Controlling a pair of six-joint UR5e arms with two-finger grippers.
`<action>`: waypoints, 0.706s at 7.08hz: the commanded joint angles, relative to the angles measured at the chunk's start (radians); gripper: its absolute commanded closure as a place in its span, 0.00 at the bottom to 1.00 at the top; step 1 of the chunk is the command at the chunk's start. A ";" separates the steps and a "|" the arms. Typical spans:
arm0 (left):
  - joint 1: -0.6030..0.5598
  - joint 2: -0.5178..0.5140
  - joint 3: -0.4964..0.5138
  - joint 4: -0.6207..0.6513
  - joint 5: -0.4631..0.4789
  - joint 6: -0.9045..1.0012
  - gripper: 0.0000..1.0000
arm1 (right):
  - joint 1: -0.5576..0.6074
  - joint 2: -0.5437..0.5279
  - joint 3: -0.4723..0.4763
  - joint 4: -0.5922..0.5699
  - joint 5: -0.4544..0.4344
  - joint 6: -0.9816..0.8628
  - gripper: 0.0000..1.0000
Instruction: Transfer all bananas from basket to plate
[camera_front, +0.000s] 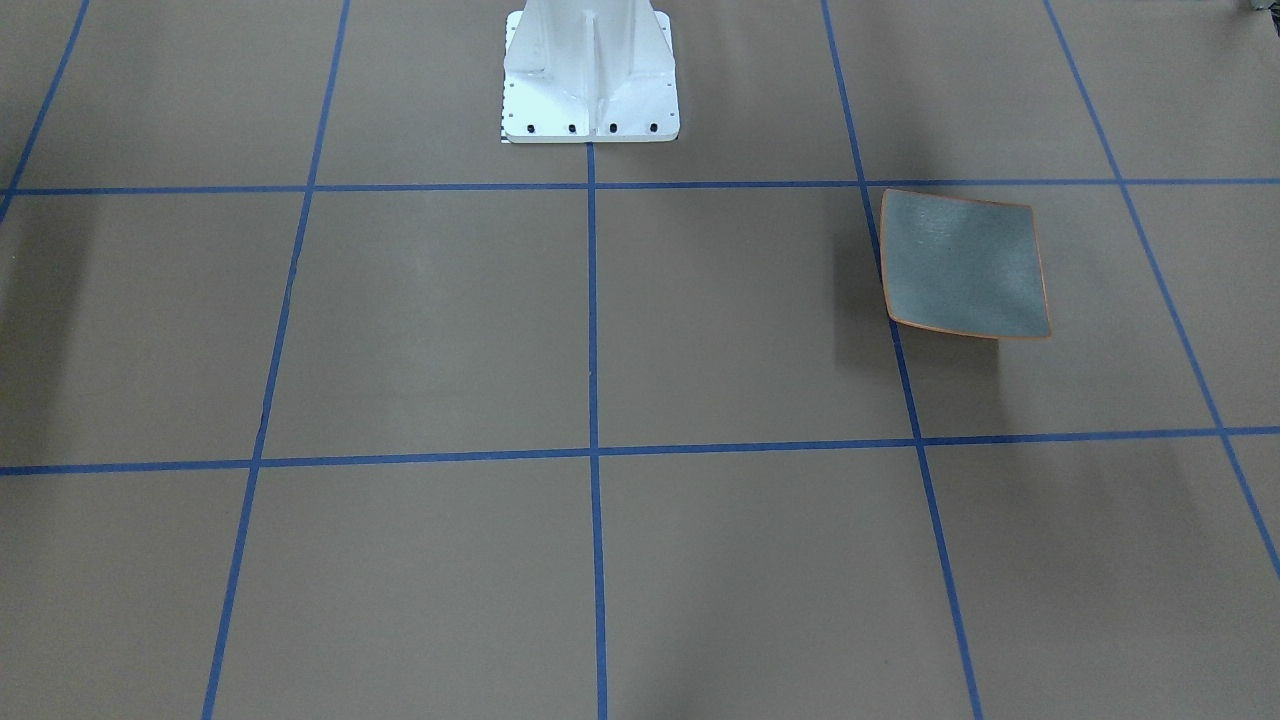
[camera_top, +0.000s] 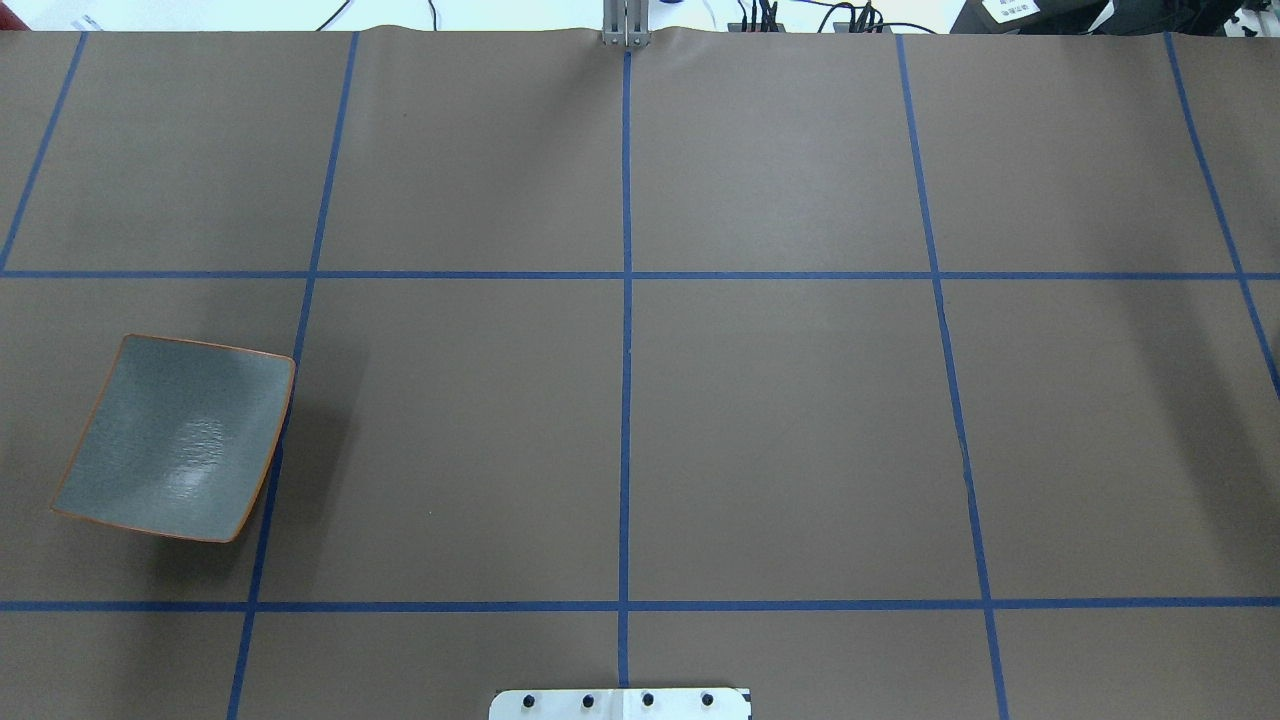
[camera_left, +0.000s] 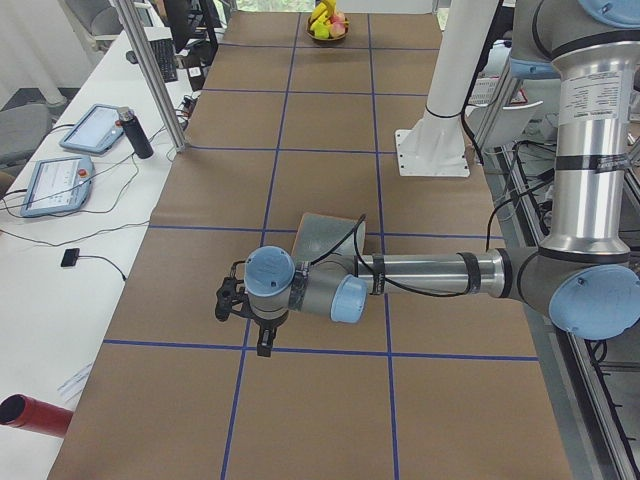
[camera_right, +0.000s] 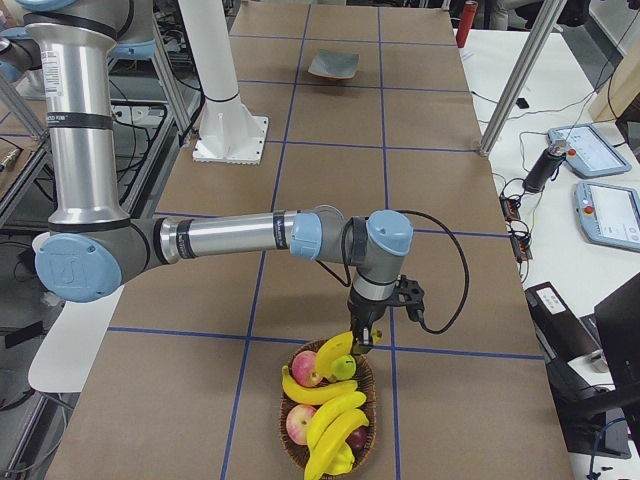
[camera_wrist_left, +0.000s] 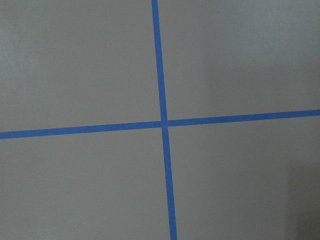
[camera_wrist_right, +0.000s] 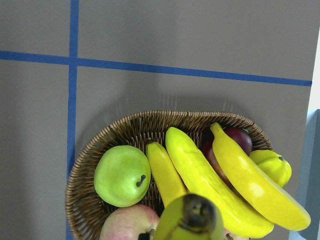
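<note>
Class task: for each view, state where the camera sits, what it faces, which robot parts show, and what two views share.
Front-facing: across the table, looking down at the plate; the base shows.
Overhead: behind the robot, looking forward and down; base edge shows.
Exterior left: table's end; left arm near.
Exterior right: opposite end; right arm near, above the basket.
Left wrist: down on tape; no robot parts.
Right wrist: down on bananas in the basket; no robot parts.
Shared: all four exterior views show the plate.
</note>
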 joint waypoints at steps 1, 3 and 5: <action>0.000 0.000 0.000 0.002 0.000 -0.002 0.00 | 0.017 0.073 0.073 -0.140 0.005 0.000 1.00; 0.003 0.000 0.000 0.005 0.000 -0.003 0.00 | 0.043 0.158 0.084 -0.209 0.058 0.000 1.00; 0.005 -0.020 -0.002 0.005 -0.030 -0.021 0.00 | 0.051 0.211 0.084 -0.220 0.177 0.017 1.00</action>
